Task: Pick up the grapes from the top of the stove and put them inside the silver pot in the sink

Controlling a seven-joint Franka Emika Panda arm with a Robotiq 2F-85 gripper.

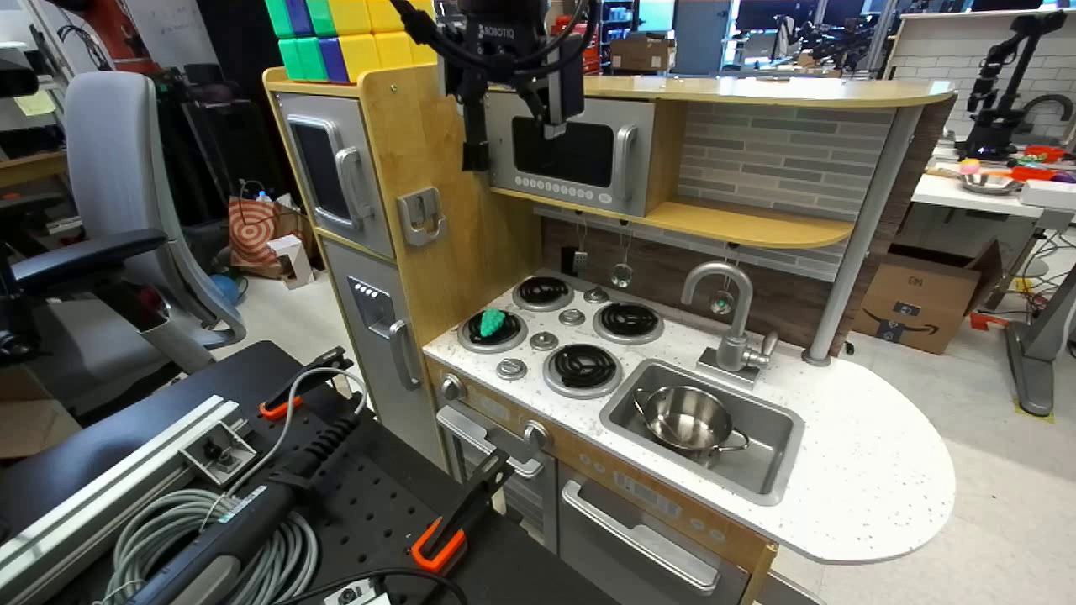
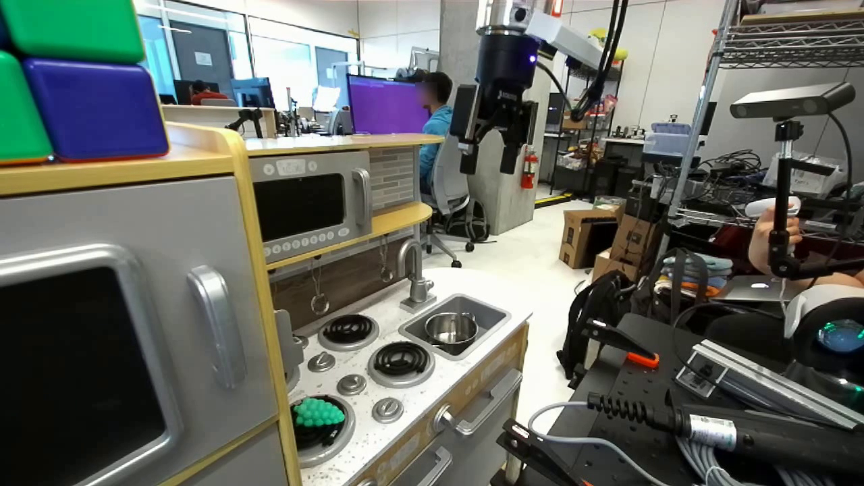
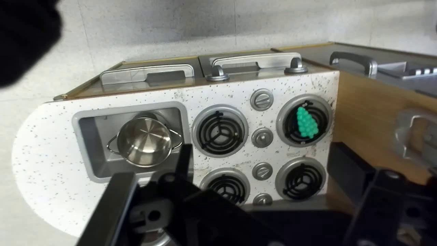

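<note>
The bright green grapes [image 1: 492, 323] lie on a black burner of the white stove [image 1: 523, 388], at the front corner beside the tall wooden cabinet. They also show in an exterior view [image 2: 318, 412] and in the wrist view [image 3: 307, 123]. The silver pot [image 1: 686, 418] stands upright inside the sink [image 1: 793, 437], its open top facing up. The pot looks empty in the wrist view [image 3: 144, 141]. My gripper [image 1: 516, 144] is open and empty, high above the stove, well apart from the grapes. In the wrist view its fingers [image 3: 263, 153] are spread wide.
The grey faucet [image 1: 734, 319] arches behind the sink. A grey microwave-like box [image 1: 572, 151] and a wooden shelf [image 1: 740, 223] overhang the back of the stove. The tall cabinet [image 1: 458, 252] stands beside the grapes. Coloured blocks [image 1: 353, 50] sit on top of it.
</note>
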